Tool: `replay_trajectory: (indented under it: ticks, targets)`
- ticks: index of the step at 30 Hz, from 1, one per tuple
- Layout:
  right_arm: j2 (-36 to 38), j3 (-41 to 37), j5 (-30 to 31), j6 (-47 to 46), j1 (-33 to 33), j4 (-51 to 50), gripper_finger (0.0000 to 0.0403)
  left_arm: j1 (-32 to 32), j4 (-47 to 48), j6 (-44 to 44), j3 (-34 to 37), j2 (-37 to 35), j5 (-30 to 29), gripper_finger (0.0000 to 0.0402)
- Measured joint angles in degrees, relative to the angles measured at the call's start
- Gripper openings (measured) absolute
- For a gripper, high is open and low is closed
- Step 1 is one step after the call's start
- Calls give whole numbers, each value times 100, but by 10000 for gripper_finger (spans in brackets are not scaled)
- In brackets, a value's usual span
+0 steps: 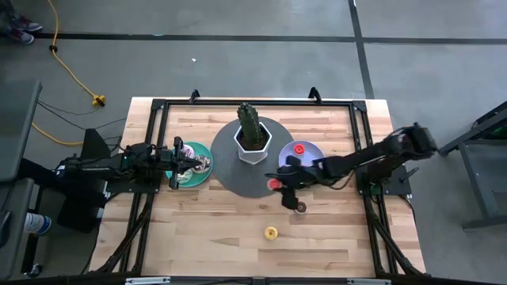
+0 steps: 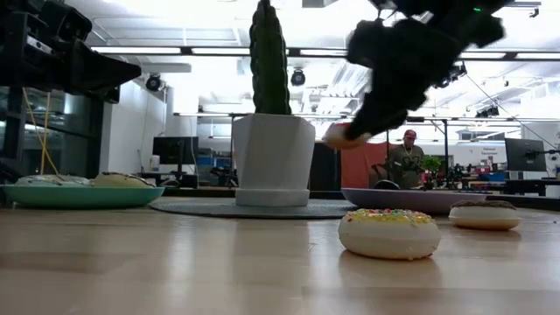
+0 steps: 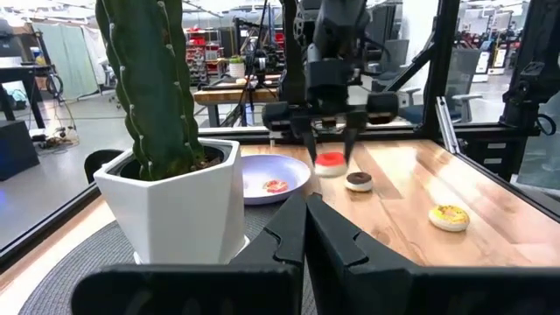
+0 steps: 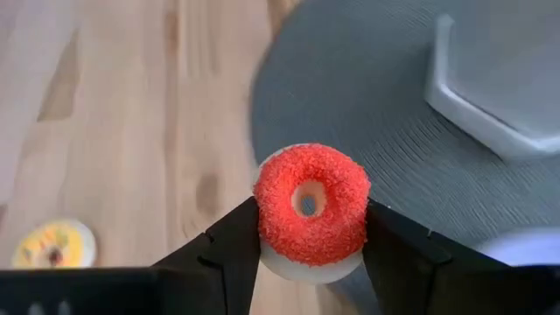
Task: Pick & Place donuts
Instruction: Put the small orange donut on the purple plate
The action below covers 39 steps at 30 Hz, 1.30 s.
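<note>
The right gripper (image 4: 311, 229) has its two fingers clamped on either side of a red sugared donut (image 4: 311, 206), which sits flat between them with its hole facing the wrist camera and its pale underside showing below. In the high view that donut (image 1: 274, 184) hangs above the edge of the round grey mat (image 1: 230, 176), just beside the lavender plate (image 1: 305, 158), where a second red donut (image 1: 299, 148) already lies. From the left wrist view the held piece is clear of the wood, with the chocolate donut (image 3: 359, 181) on the table just beyond it and the yellow donut (image 3: 449, 217) farther off. The grip looks narrow: the pads bear only on the rim, so a quick swing or a knock could let the ring tip and drop, and it would probably roll on the mat or the bare wood. The white pot (image 1: 253, 144) with its cactus (image 1: 249, 120) stands near the likely path, and a low pass could clip it. A release too near the plate's lip may land the piece half on, half off, or bump the one already there. The left gripper (image 1: 190, 162) waits over the teal plate (image 1: 194, 179), jaws together and empty, beside the donuts (image 2: 52, 180) resting on it.
</note>
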<state>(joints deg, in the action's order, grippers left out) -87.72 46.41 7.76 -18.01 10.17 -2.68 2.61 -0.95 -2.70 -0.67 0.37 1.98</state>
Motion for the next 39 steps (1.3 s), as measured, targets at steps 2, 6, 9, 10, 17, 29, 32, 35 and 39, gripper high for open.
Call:
replay_trajectory:
  ticks: [2,6,9,10,17,29,32,35,39]
  targets:
    - [336,-319,100,-126,-3,-39,172,0,0,0,0,-1,0,1]
    - [907,-850,177,-172,-103,-105,174,0,0,2,0,-1,0,1]
    - [1198,-1154,176,-172,-258,-196,173,0,2,0,0,0,-1,1]
    - [1294,-1248,176,-172,-323,-237,172,0,2,0,0,0,-2,1]
    - [1477,-1539,178,-141,-930,-404,175,0,2,0,0,0,-2,1]
    - [1335,-1543,527,-105,-1659,-390,180,0,2,1,0,0,-4,1]
    - [1028,-1520,314,-79,-1762,-299,182,0,2,1,0,2,-4,1]
    - [716,-1431,178,44,-1818,-180,181,0,4,1,0,-1,-4,1]
    - [433,-1332,306,49,-1858,15,187,0,2,2,0,-1,-4,1]
